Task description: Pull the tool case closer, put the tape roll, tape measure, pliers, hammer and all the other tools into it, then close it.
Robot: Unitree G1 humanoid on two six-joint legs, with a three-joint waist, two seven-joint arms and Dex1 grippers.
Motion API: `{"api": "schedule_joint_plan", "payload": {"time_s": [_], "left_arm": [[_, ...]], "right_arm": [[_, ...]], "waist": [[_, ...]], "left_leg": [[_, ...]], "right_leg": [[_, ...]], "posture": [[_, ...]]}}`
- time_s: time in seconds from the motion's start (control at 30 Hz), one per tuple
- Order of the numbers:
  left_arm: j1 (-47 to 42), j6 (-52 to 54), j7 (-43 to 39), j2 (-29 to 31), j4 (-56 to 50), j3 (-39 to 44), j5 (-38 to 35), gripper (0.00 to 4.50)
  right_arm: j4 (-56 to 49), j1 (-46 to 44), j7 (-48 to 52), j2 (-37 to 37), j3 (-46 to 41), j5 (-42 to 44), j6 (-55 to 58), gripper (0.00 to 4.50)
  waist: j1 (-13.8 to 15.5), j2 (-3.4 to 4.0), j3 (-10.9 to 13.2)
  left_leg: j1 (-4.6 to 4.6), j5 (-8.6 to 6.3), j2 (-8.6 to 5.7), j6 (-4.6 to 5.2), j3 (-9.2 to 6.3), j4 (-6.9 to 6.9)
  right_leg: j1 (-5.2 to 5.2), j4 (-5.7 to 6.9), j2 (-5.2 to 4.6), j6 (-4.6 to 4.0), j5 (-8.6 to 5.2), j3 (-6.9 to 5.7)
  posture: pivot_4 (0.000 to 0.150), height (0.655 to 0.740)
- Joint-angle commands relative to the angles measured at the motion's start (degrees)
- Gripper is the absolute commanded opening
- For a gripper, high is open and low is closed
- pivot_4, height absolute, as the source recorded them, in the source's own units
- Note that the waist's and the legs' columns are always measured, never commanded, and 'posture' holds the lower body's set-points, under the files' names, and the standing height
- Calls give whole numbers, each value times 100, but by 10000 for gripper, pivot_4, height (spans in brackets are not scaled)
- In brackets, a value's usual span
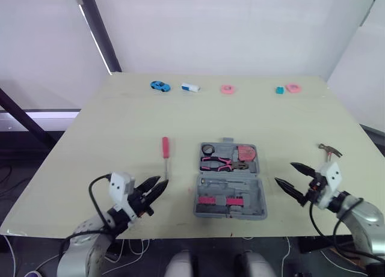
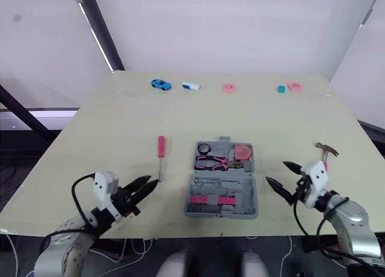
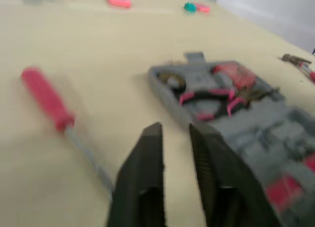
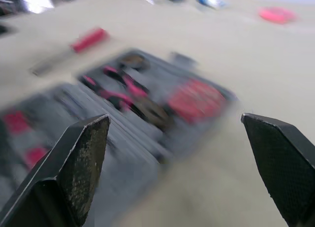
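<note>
The grey tool case (image 1: 230, 181) lies open near the table's front edge. Its far half holds a black tape roll (image 1: 208, 149), pink-handled pliers (image 1: 216, 163) and a red tape measure (image 1: 246, 152). A red-handled screwdriver (image 1: 165, 151) lies on the table left of the case. Off to the case's right a hammer (image 1: 330, 149) rests on the table. My left gripper (image 1: 162, 182) hovers at the screwdriver's metal tip, narrowly open and holding nothing. My right gripper (image 1: 285, 172) is wide open just right of the case, between it and the hammer.
Along the table's far edge sit a blue toy car (image 1: 159, 85), a white and blue item (image 1: 190, 87), a pink ring (image 1: 227, 89), a teal block (image 1: 280, 90) and a pink piece (image 1: 293, 88). The case's near side is close to the table's front edge (image 1: 198, 234).
</note>
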Motion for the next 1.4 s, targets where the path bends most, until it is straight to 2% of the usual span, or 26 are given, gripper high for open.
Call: {"api": "schedule_joint_plan", "payload": {"time_s": [0.03, 0.07, 0.13, 0.17, 0.37, 0.5, 0.67, 0.83, 0.97, 1.13, 1.4], "left_arm": [[689, -504, -245, 145, -60, 513, -259, 28806], [944, -574, -338, 193, -13, 637, -270, 32161], [1296, -678, -441, 279, 47, 765, -308, 42084], [1399, -716, -449, 301, 55, 793, -336, 44733], [1785, -783, -277, 282, -166, 801, -468, 44733], [1482, -578, -45, 299, -375, 609, -559, 44733], [877, -253, -40, 498, -677, 410, -925, 44733], [378, 215, -84, 788, -1327, -32, -1272, 44733], [-211, 590, -156, 976, -1780, -521, -1583, 44733], [-778, 801, -277, 1187, -1766, -906, -1688, 44733], [-1448, 1061, -136, 1218, -1783, -1317, -1737, 44733]], "right_arm": [[227, 718, 600, -399, -856, 319, -544, 45000], [155, 1142, 763, -536, -1109, 392, -523, 45000], [50, 1723, 967, -715, -1437, 472, -537, 45000], [23, 1868, 990, -743, -1543, 526, -536, 45000], [-71, 2224, 977, -749, -1881, 654, -512, 45000], [-323, 1997, 546, -639, -1847, 692, -316, 45000], [-647, 1272, -737, -440, -1641, 407, 338, 45000], [-732, 211, -2179, -424, -1199, -163, 1631, 45000], [104, -1075, -3166, -270, -1011, -469, 2469, 45000], [1408, -2159, -3855, -110, -1123, -687, 2718, 45000], [4238, -3684, -4157, -281, -999, -1152, 1745, 45000]], "waist": [[3, -1, 0], [-21, 1, -1], [-31, 1, -3], [-38, 1, -3], [-84, -6, -7], [-71, -3, -8], [-62, -5, -10], [-74, -3, -10], [-89, -3, -7], [-77, -1, -10], [-131, 5, -4]], "left_leg": [[0, 0, 0, 0, 0, 0], [2, 0, 0, 0, 0, 0], [11, -1, 5, 0, -1, -26], [11, -1, 4, 0, -1, -30], [35, -2, 20, -2, -6, -33], [21, -2, 20, -2, -4, -35], [15, -1, 13, -2, -3, -34], [13, -1, 7, -1, 1, -37], [11, 0, 3, -1, 0, -38], [14, 2, -5, 0, 8, -36], [3, 2, -6, 0, 16, -45]], "right_leg": [[0, 0, 0, 0, 0, -1], [1, 1, 1, -1, 0, -2], [-3, -13, 5, -4, -4, 4], [-3, -14, 4, -4, -4, 4], [-5, -11, 1, 20, -19, 19], [-19, -12, -5, 20, -19, 20], [-21, -9, -1, -6, -4, 19], [-22, -9, 2, -8, -2, 23], [-23, -7, 9, -8, -2, 24], [-18, -2, 15, -5, 1, 30], [-22, -16, 19, 18, 13, 28]], "posture": [[1500, 7400], [1500, 7400], [1500, 7400], [1500, 7400], [1500, 7400], [1500, 7400], [1500, 7400], [1500, 7400], [1500, 7400], [1500, 7400], [1500, 7400]]}}
